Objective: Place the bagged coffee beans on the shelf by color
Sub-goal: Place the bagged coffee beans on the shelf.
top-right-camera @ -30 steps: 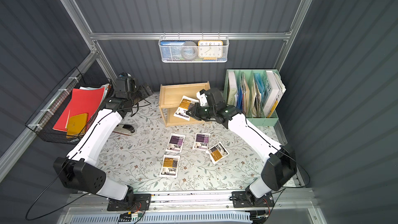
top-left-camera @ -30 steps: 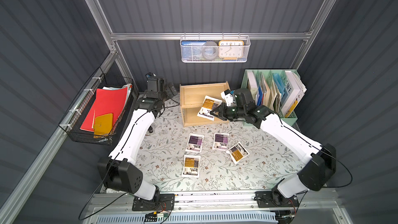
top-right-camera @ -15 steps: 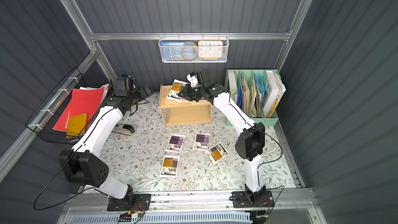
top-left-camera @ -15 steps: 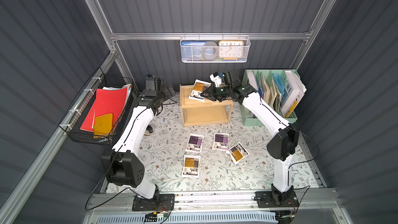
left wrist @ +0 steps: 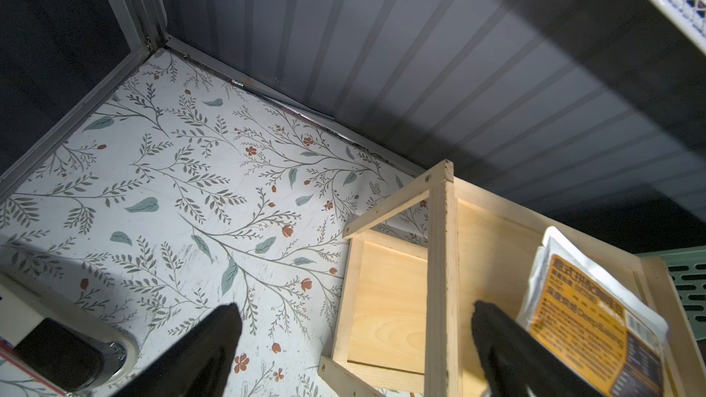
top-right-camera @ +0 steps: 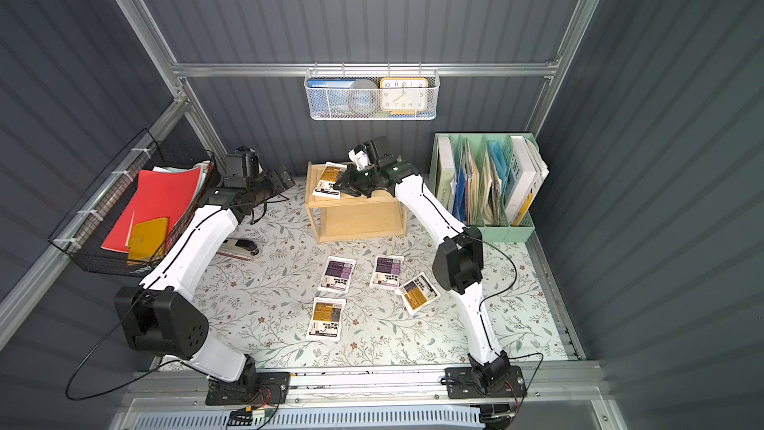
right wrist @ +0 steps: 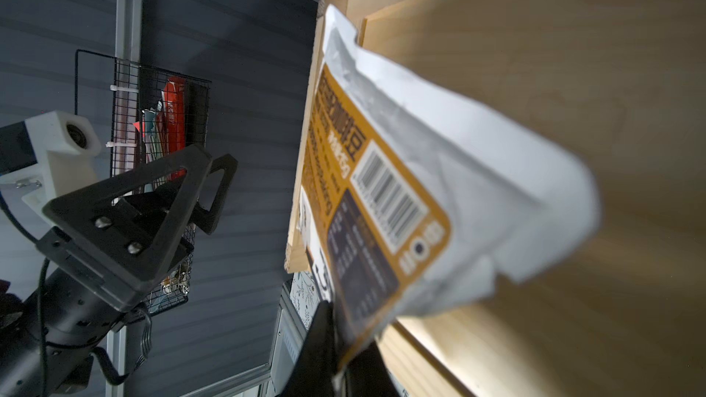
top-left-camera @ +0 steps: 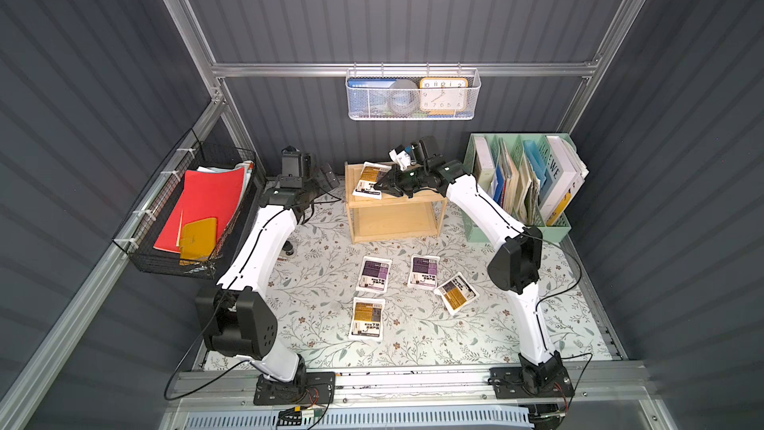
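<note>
We see the yellow-orange pouch (top-left-camera: 369, 180) over the left end of the shelf (top-left-camera: 392, 217) top tray, one edge clamped in the right claw (top-left-camera: 386, 186). Beyond its tips lies the tray's left rim. The left claw (left wrist: 355, 341) stands released beside the shelf. Four pouches (top-left-camera: 374, 274) lie on the surface (top-left-camera: 314, 283) below.

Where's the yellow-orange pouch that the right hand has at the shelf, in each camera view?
Top views: yellow-orange pouch over the left end of the shelf's top tray.
Left wrist: lower right corner, over the tray.
Right wrist: centre, pinched at its lower edge.
Shared landmark: the shelf.
</note>
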Controlling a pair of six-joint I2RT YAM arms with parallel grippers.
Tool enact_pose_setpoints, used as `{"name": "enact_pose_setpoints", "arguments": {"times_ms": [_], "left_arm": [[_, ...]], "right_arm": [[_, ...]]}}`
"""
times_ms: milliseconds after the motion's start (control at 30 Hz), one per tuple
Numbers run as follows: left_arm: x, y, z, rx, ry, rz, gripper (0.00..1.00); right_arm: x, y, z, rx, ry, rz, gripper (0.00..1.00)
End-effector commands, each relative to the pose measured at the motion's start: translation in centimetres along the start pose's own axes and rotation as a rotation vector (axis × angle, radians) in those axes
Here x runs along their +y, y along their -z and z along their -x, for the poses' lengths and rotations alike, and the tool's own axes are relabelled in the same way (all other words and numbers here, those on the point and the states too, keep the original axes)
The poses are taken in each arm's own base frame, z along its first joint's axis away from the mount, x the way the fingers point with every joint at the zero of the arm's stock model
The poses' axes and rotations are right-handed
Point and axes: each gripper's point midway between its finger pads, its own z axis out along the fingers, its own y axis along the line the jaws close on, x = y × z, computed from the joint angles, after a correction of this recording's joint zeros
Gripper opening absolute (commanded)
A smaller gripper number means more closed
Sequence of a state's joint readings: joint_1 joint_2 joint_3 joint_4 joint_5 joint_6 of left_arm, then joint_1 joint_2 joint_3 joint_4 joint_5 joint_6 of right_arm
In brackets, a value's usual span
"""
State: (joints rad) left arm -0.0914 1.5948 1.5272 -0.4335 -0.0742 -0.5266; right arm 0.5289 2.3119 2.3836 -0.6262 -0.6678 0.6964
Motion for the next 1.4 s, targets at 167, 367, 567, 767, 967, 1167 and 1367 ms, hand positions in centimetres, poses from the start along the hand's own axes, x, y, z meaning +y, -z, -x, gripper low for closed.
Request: {"name": "enact_pose_setpoints", "arguments": {"times_ms": [167,367,567,767,967,1167,1367], "left_arm": [[0.1,0.1,-0.3,0.004,0.007,-0.017,1.00],[0.2,0.1,-0.7,0.008,0.010,-0.020,1.00],[0.3,0.1,-0.8,0.011,0.011,-0.018,1.00],[0.4,0.0,-1.1,0.018,0.010,-0.019,1.00],[0.5,-0.3,-1.5,0.028,0.012,-0.017,1.00],[0.7,-0.5,-1.9,0.039,0.011,-0.013,1.00],[0.8,-0.5,-2.0,0.041,0.011,-0.012,1.00]], "right_arm": [[-0.2,-0.6,0.4,0.001,0.017,-0.019,0.52],[-1.7,0.2,0.9,-0.027,0.029,-0.086,0.54],[-2.4,0.1,1.5,-0.041,0.018,-0.094,0.39],[-2.7,-0.8,1.9,-0.050,0.003,-0.070,0.19],[-2.7,-1.8,2.4,-0.056,-0.001,-0.034,0.12],[-2.9,-2.6,2.9,-0.060,0.017,-0.005,0.12],[-3.3,-2.6,2.9,-0.060,0.024,-0.016,0.42]]}}
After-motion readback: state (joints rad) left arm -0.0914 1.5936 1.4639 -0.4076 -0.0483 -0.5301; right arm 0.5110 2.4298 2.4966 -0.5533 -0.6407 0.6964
